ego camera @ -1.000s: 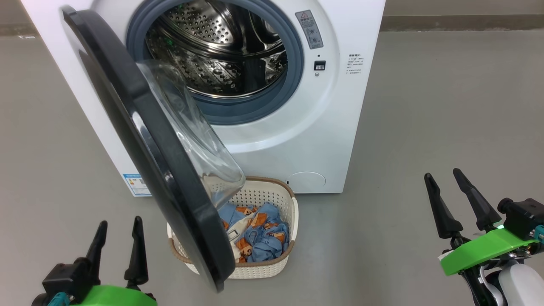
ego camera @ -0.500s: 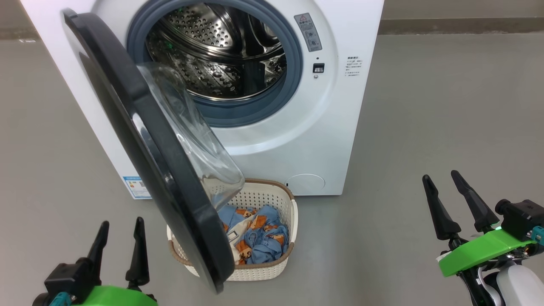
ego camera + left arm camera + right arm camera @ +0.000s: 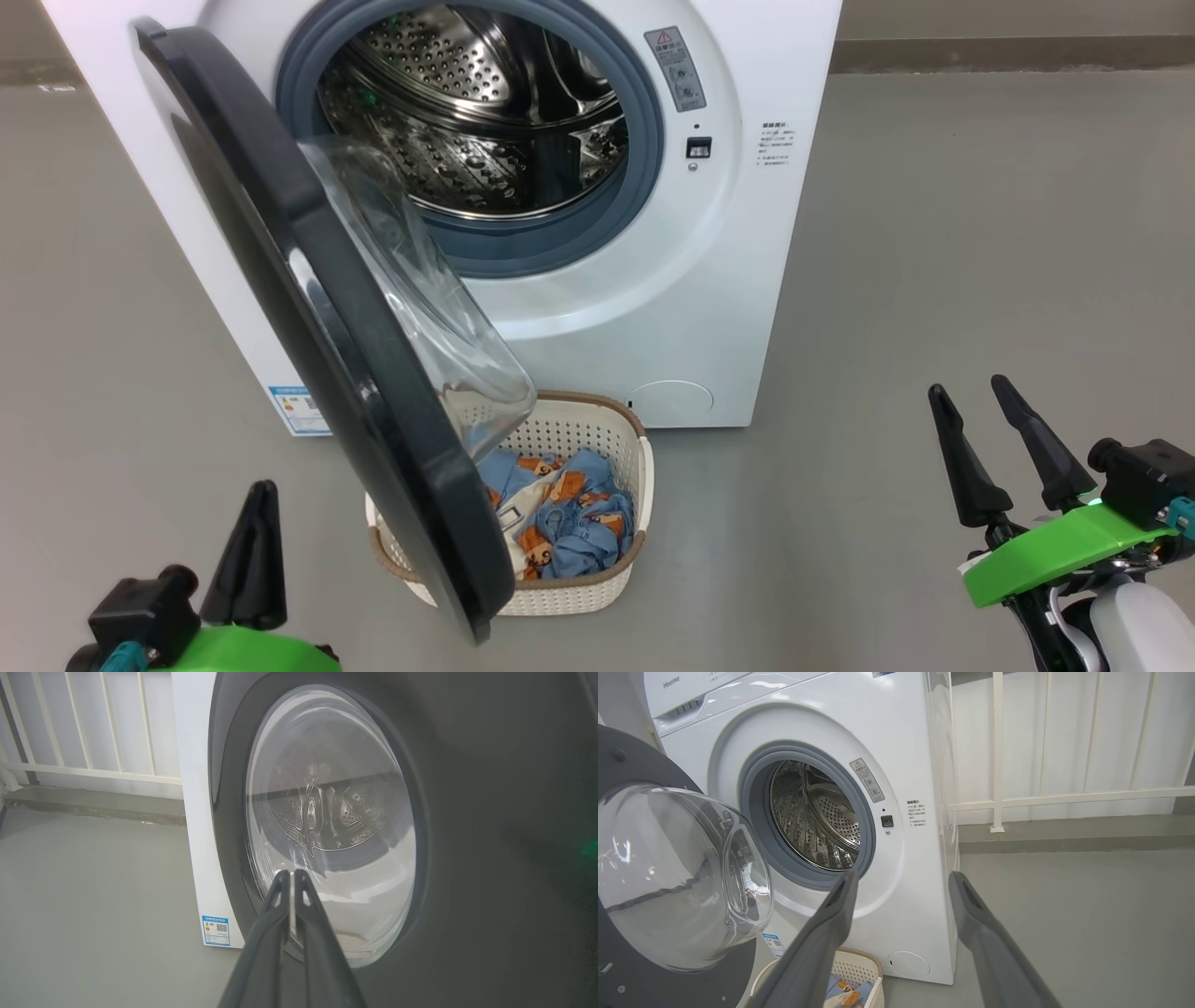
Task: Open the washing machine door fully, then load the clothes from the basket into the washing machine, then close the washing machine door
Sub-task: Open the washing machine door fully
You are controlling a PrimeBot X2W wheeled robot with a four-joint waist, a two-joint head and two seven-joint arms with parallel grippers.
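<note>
Door [image 3: 308,308] overhangs left side of basket [image 3: 560,594]; floor [image 3: 934,233] spreads rightward.

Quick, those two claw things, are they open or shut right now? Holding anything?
Left gripper: closed, holding nothing.
Right gripper: open, holding nothing.

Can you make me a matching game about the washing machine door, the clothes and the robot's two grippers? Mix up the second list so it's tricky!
Things:
1. washing machine door
2. clothes
3. left gripper
4. right gripper

States:
A. fingers spread apart, holding nothing
B. lying in the basket
C. swung open
D. fingers shut together, holding nothing

Right pairs: 1-C, 2-B, 3-D, 4-A
</note>
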